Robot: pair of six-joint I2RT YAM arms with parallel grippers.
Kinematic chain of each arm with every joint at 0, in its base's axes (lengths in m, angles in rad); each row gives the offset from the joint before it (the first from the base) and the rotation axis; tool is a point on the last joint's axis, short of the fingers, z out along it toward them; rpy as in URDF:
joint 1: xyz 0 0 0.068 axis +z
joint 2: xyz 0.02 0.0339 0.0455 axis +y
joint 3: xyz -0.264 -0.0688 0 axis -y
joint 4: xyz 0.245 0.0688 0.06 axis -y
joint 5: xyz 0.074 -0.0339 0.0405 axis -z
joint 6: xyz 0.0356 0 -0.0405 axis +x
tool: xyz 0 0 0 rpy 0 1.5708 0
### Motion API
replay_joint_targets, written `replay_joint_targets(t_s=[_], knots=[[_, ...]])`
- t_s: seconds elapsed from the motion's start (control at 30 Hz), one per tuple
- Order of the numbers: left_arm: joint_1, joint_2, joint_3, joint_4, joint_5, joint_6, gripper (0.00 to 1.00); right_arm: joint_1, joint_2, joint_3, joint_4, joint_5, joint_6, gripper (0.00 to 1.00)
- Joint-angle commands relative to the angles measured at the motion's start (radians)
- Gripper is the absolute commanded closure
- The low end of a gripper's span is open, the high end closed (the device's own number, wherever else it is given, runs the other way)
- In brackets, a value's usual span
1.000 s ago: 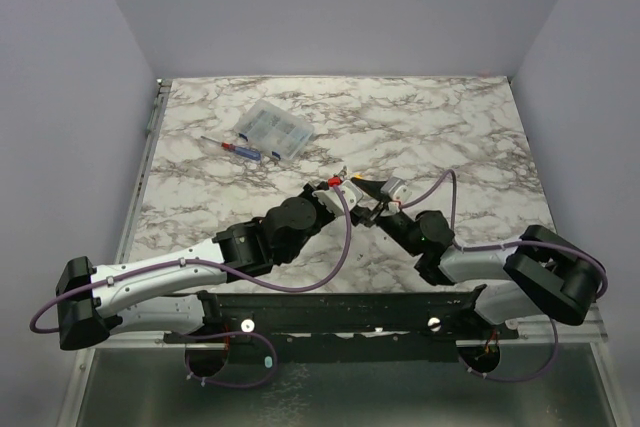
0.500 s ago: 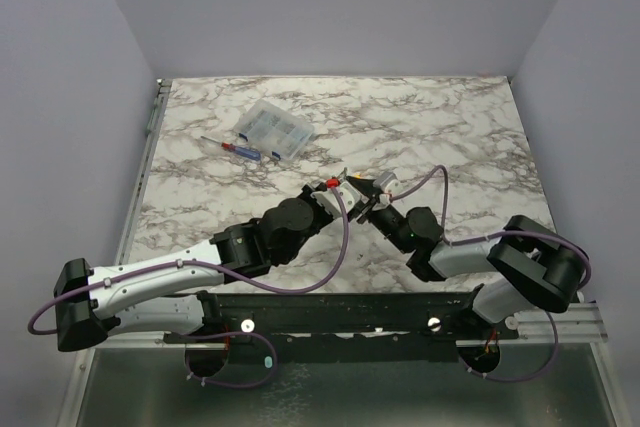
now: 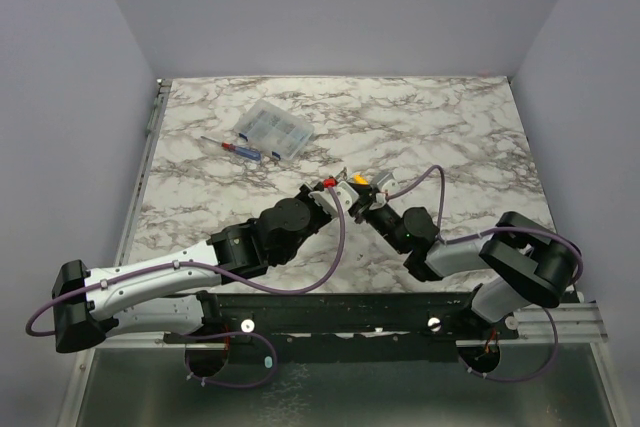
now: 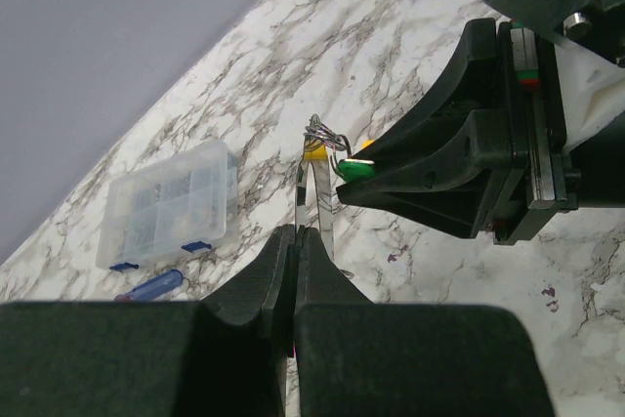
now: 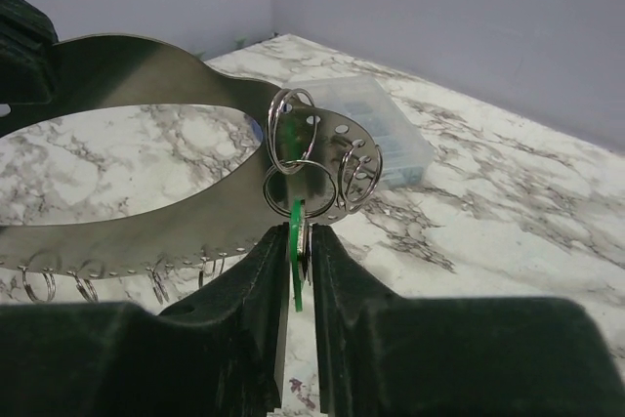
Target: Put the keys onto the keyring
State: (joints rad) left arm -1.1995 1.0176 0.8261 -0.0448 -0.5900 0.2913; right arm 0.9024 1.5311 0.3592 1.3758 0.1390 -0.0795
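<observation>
Moved: my right gripper [image 5: 296, 233] has swung left since a second ago and now meets the left gripper [image 4: 295, 236] tip to tip over the middle of the table [image 3: 450, 127]. Its jaws have also narrowed, and the left arm has barely shifted.
Left jaws: pressed tight together on the keyring [image 5: 146, 65], whose thin strip rises edge-on from between the fingers in the left wrist view.
Right jaws: narrow, pinching the green-headed key [image 4: 354, 168], with its green edge showing in the slot between the two fingers.
Keyring: I see a flat grey band bent into a wide loop, held up off the marble. The small split rings [image 5: 286, 132] hang at its rounded end, just above the right fingertips.
Key: held in the air at the band's ringed end and touching or nearly touching the rings. I cannot tell whether it is threaded on.
Far-left clutter: the clear box [image 3: 272, 130] and the screwdriver [image 3: 232, 146] beside it lie well apart from both grippers.
Open room: bare marble runs to the right and toward the far edge.
Edges: walls [image 3: 60, 97] close in the left, far and right sides, and both grippers are well away from every table edge.
</observation>
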Motion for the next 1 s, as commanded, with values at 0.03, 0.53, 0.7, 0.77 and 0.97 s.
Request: replay_joint_targets(t_s=[0.03,0.53,0.7,0.77,0.97], knots=[[0.002,-0.023,-0.005,0.042,0.021,-0.009,1.00,0.013,-0.012,0.010,0.039,0.025,-0.040,0.84],[0.003,-0.006,-0.008,0.041,0.005,-0.003,1.00,0.023,-0.374,0.101,-0.700,0.045,-0.020,0.99],[0.002,-0.005,-0.007,0.042,0.022,-0.006,1.00,0.023,-0.435,0.192,-0.926,-0.002,-0.034,0.99],[0.002,-0.007,-0.009,0.042,0.029,-0.007,1.00,0.023,-0.444,0.225,-0.986,-0.007,-0.034,0.99],[0.002,-0.007,-0.010,0.041,0.024,-0.007,1.00,0.023,-0.469,0.300,-1.126,-0.022,-0.060,1.00]])
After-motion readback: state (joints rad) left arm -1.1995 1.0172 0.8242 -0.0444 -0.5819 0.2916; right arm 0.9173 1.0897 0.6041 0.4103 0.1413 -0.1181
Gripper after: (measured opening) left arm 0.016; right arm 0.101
